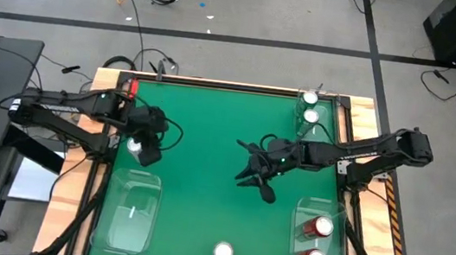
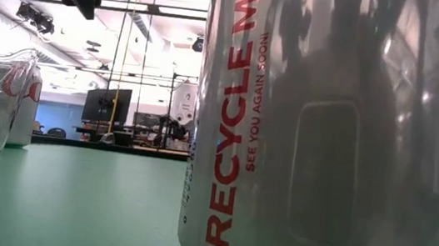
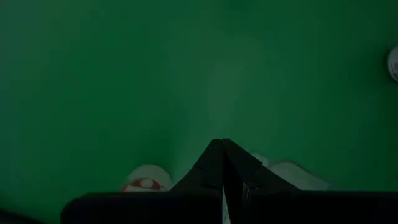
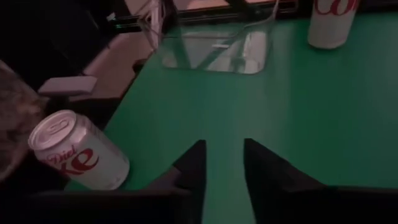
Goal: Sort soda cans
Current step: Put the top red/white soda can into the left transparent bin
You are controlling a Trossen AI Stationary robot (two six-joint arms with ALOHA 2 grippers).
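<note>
The right tool hangs over the middle of the bench, jaws a little apart with only green surface between them; it holds nothing. The left tool is closed and empty, high over the bench's left side.

Just beside the left tool stands the left can, silver with red lettering, upright, and in the right wrist view it is the farther of the two loose cans. The front can, also silver, stands alone at the front edge, well apart from both tools and right up against the low camera. The empty tray sits at front left, between these two cans' positions. The red cans already lie in the front-right tray, the green cans in the back-right one.

Likely handling: thin aluminium with a smooth, glossy wall, so slippery, and easily dented if empty. If full, a can is heavy enough to slide in a weak grip. Whether they are full cannot be told. The best hold is probably across the straight wall at mid-height, jaws square to the axis, opened wider than they stand now. The tapered shoulder and the rim would let the can tip or squirt out.
</note>
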